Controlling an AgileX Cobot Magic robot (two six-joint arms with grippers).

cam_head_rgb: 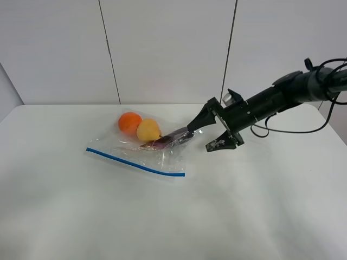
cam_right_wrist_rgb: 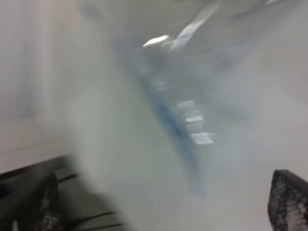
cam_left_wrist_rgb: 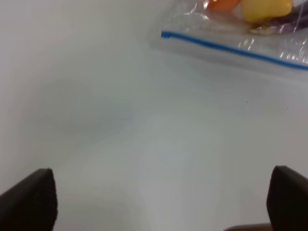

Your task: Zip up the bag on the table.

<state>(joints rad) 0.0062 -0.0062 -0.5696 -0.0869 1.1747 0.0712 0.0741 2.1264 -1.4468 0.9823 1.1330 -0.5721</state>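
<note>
The clear bag point(cam_head_rgb: 127, 147) lies on the white table point(cam_head_rgb: 249, 211), left of centre. Its blue zipper strip point(cam_head_rgb: 135, 162) runs along the near edge. Inside are an orange item point(cam_head_rgb: 130, 122), a yellow item point(cam_head_rgb: 148, 130) and a dark purple item point(cam_head_rgb: 162, 143). My right gripper point(cam_head_rgb: 209, 135) is open at the bag's right end, with one finger point(cam_head_rgb: 196, 123) next to the purple item; I cannot tell if it touches. The right wrist view is blurred and shows the strip point(cam_right_wrist_rgb: 171, 118) ahead of the open gripper point(cam_right_wrist_rgb: 166, 202). My left gripper point(cam_left_wrist_rgb: 159, 211) is open and empty, well short of the bag point(cam_left_wrist_rgb: 269, 45).
White wall panels point(cam_head_rgb: 162, 49) stand behind the table's far edge. The right arm point(cam_head_rgb: 282, 95) and its cables point(cam_head_rgb: 293, 130) hang over the table's right rear. The left arm is out of the exterior high view.
</note>
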